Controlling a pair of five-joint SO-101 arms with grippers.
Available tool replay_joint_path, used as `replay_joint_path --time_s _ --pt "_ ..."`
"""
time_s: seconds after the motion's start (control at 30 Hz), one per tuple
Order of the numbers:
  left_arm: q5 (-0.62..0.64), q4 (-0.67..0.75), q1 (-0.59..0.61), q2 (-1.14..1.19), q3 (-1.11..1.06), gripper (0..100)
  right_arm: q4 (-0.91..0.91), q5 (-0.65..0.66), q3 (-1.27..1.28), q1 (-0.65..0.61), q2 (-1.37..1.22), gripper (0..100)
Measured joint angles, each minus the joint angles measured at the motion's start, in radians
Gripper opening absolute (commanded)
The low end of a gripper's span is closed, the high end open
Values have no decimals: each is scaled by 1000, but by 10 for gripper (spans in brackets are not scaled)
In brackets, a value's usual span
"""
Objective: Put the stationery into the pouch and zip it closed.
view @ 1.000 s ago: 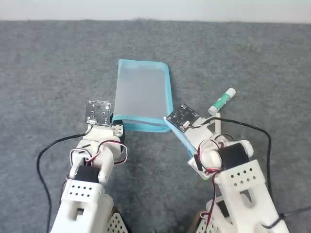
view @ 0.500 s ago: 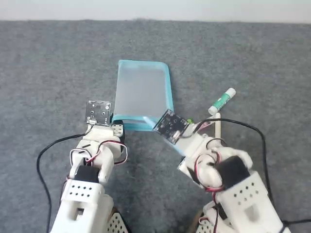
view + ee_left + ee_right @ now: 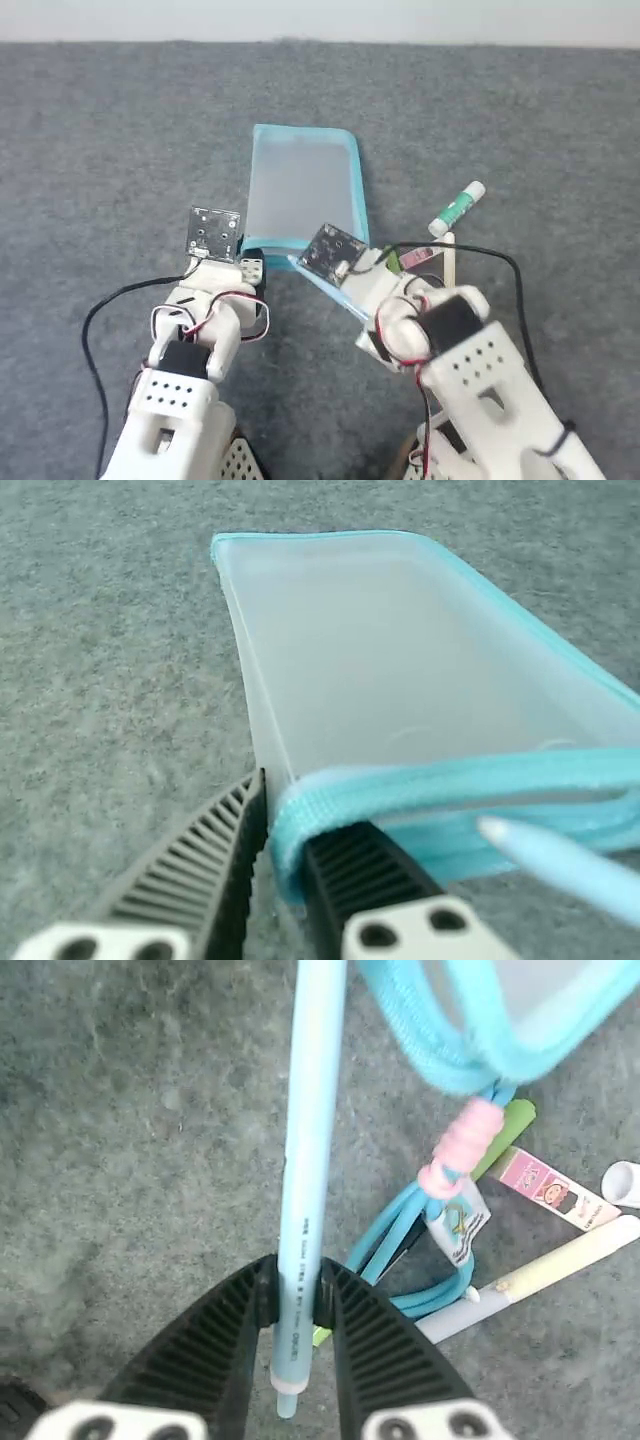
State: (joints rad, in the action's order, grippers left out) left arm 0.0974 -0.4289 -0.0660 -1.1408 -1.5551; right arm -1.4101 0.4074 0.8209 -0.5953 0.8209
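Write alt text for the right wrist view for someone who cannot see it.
The right gripper grips a pale blue pen, which extends away past the teal zip edge of the pouch. On the grey mat beside it lie a blue cord with a pink bead and a cream pen.

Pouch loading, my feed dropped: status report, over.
Left gripper shut on pouch rim, mouth open. Right gripper shut on pen, tip at the mouth. Glue stick on mat, not yet loaded.
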Motion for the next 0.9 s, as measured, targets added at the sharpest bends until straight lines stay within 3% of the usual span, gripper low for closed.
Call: replay_joint_path --time_s 0.47,0.8,0.9 --pt "-2 2 -49 0 -25 12 -8 -181 -374 140 -459 6" --pt "-26 5 -123 0 -29 12 -186 -336 -861 155 -872 7" --pt "-26 5 -123 0 -29 12 -222 -370 -964 155 -942 81"
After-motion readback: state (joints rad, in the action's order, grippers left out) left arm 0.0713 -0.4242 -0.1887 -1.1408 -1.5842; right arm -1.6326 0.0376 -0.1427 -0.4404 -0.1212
